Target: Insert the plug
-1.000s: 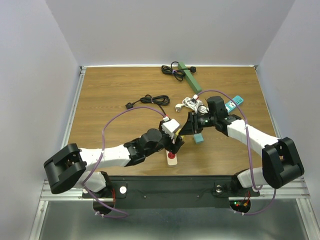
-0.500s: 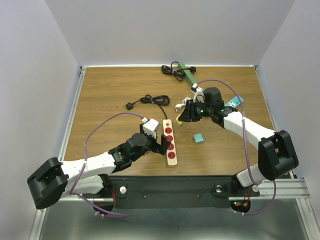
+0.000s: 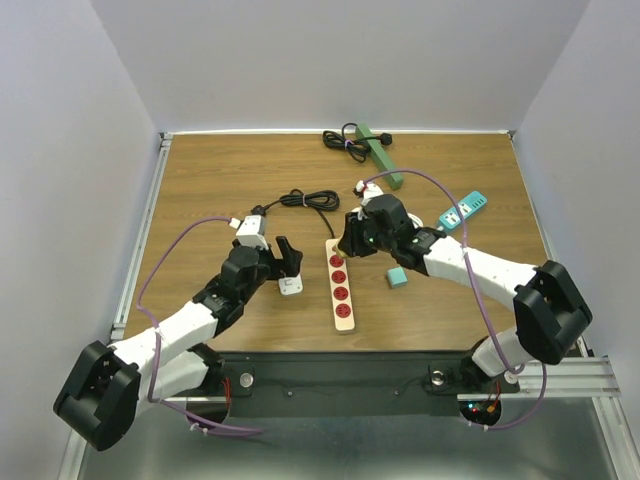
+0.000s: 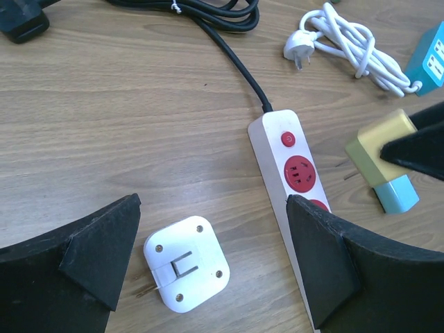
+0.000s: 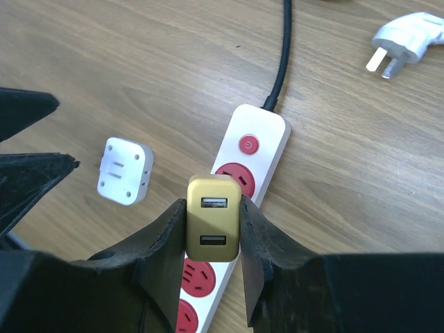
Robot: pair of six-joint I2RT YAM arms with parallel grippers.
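A white power strip point(image 3: 340, 285) with red sockets lies on the wooden table, and it shows in the left wrist view point(image 4: 295, 173) and the right wrist view point(image 5: 260, 149). My right gripper point(image 3: 350, 238) is shut on a yellow USB charger point(image 5: 213, 227), held just above the strip's far end, near the first socket. The charger also shows in the left wrist view point(image 4: 378, 146). My left gripper point(image 3: 285, 258) is open and empty, left of the strip. A white adapter point(image 4: 186, 272) lies prongs-up on the table between its fingers point(image 4: 97, 250).
A teal cube point(image 3: 397, 277) sits right of the strip. A teal power strip point(image 3: 462, 210) and a coiled white cable point(image 4: 347, 48) lie at the right. A black cable point(image 3: 305, 200) runs from the strip's far end. A green strip point(image 3: 380, 155) lies at the back.
My left arm has pulled back to the left off the power strip, and the white adapter now shows beside it. My right gripper has carried the yellow charger left to the strip's far end.
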